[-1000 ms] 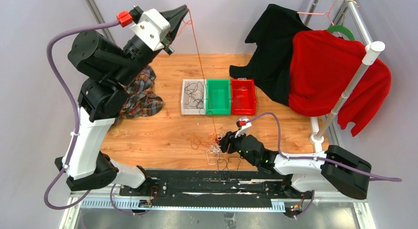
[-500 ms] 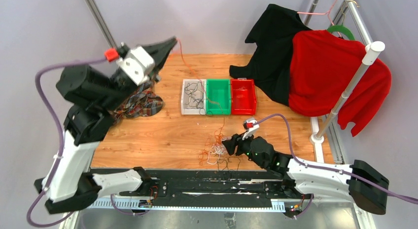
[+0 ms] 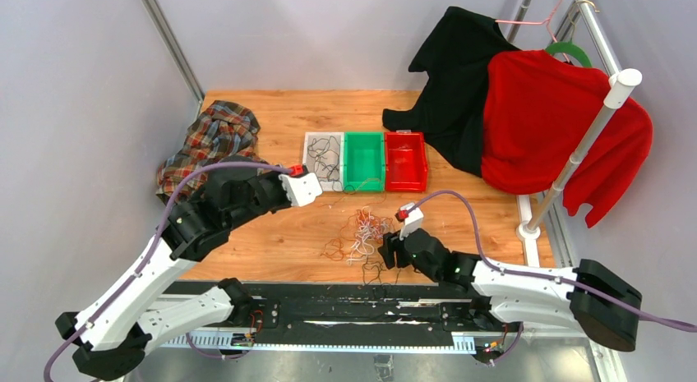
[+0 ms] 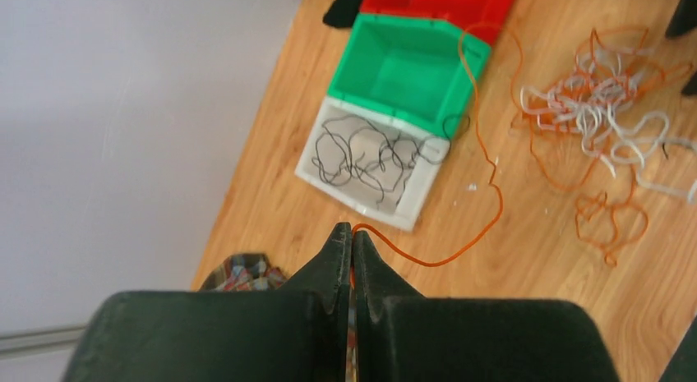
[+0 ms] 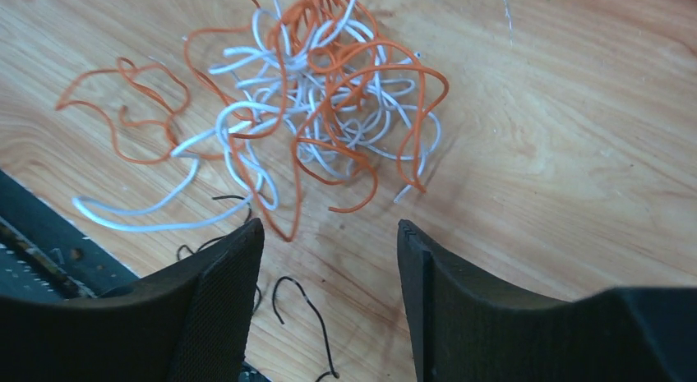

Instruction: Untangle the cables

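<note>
My two grippers stand differently: the left gripper has its fingers pressed together on one orange cable, which trails across the wooden table past the white bin to the green bin's front rim. The right gripper hangs with fingers apart and empty, just beside the tangle. Three bins sit touching in a row, white, green bin and red bin, the white one holding thin black cables, and nearer me lies the single tangle of orange and white cables.

Wood table, cables, bins, plaid cloth
</note>
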Robot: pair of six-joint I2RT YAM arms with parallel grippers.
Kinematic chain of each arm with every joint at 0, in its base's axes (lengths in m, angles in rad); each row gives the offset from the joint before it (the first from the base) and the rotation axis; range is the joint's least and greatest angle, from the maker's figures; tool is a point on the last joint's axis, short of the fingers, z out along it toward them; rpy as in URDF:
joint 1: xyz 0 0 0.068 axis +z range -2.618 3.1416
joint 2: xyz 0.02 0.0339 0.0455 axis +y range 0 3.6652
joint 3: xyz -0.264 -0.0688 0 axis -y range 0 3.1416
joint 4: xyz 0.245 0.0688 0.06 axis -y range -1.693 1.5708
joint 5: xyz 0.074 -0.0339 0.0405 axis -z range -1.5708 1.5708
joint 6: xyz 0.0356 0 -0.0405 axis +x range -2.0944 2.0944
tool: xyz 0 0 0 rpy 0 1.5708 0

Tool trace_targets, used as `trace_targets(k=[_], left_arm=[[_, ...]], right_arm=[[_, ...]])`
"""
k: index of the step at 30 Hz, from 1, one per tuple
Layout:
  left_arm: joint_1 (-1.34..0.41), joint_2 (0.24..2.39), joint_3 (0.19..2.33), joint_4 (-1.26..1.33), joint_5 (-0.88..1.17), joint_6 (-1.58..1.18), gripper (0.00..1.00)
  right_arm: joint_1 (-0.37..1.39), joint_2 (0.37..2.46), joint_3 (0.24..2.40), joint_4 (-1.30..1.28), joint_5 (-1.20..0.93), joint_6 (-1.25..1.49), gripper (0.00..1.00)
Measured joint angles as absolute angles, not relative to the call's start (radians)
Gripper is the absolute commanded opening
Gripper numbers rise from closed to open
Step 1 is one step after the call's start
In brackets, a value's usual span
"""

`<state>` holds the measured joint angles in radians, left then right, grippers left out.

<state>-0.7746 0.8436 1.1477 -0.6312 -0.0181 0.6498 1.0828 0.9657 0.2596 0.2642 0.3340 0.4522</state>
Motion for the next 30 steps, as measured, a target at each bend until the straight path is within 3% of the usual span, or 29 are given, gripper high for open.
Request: trace_targets(k=[9, 10, 12, 15, 17, 18, 21, 30], left_arm=[[-0.775, 0.768, 1.131, -0.934, 0.032, 0.739, 0.0], [-0.775, 0.76, 1.118, -0.963, 0.035, 0.753, 0.04], [-0.775, 0.739, 1.069, -1.01, 0.029, 0.786, 0.31], [-0.775, 0.716, 0.95, -1.036, 0.003, 0.821, 0.47], [-0.775, 0.721, 0.884, -1.026, -0.012, 0.835, 0.59], [-0.775, 0.732, 0.85, -1.007, -0.02, 0.836, 0.61], [-0.775, 0.787, 0.817, -0.956, -0.003, 0.839, 0.61], [-0.841, 1.032, 0.911, -0.785, 0.317, 0.824, 0.58]], right_arm=[[0.98, 1.145, 0.349, 0.274, 0.314, 0.44, 0.48], [0.962, 1.153, 0.356, 0.283, 0.306, 0.435, 0.46], [0.942, 1.164, 0.368, 0.298, 0.292, 0.424, 0.35], [0.928, 1.192, 0.392, 0.319, 0.262, 0.414, 0.2], [0.926, 1.21, 0.408, 0.328, 0.241, 0.405, 0.03], [0.926, 1.214, 0.413, 0.328, 0.23, 0.403, 0.01], [0.925, 1.207, 0.416, 0.317, 0.209, 0.409, 0.01], [0.923, 1.105, 0.41, 0.26, 0.21, 0.416, 0.01]])
